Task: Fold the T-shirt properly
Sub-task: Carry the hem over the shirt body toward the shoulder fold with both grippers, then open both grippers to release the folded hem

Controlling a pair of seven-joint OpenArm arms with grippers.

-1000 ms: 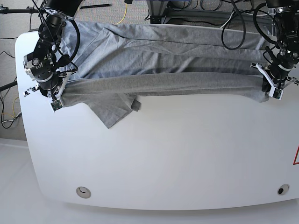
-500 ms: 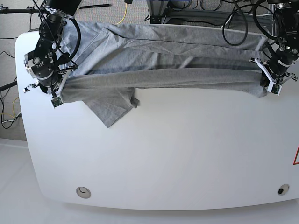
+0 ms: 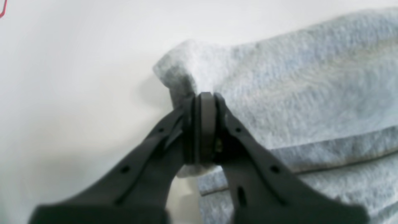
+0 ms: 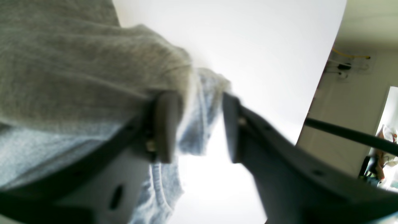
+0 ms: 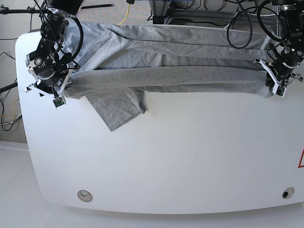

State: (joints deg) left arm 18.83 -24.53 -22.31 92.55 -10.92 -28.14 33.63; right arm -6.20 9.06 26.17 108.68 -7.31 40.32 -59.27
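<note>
Across the far half of the white table (image 5: 166, 156) I see the T-shirt (image 5: 171, 61) laid out as a long grey band, folded lengthwise, its heathered knit creased into shallow ridges that run from one arm to the other. One short sleeve (image 5: 116, 111) sticks out toward the near side in a flat, blunt wedge, lying on the smooth tabletop near the arm on the base view's left.

On my left wrist feed, the left gripper (image 3: 203, 102) has its dark pads pressed flat together, with only a thin pinch of fuzzy grey fabric between them (a rounded corner of the cloth bulges up just past the tips). So that claw is clamped on the T-shirt (image 3: 295, 93). A stitched hem runs along the lower edge of the cloth.

On my right wrist feed, the right gripper (image 4: 199, 124) has its jaws spread, with a plain gap between the two pads. A soft fold of the T-shirt (image 4: 77, 77) drapes over one pad and hangs in the gap, loose and not squeezed. The picture is blurred, so I cannot make out the weave there.

In the base view, both claws sit at the two ends of the folded band, raised above the table.
</note>
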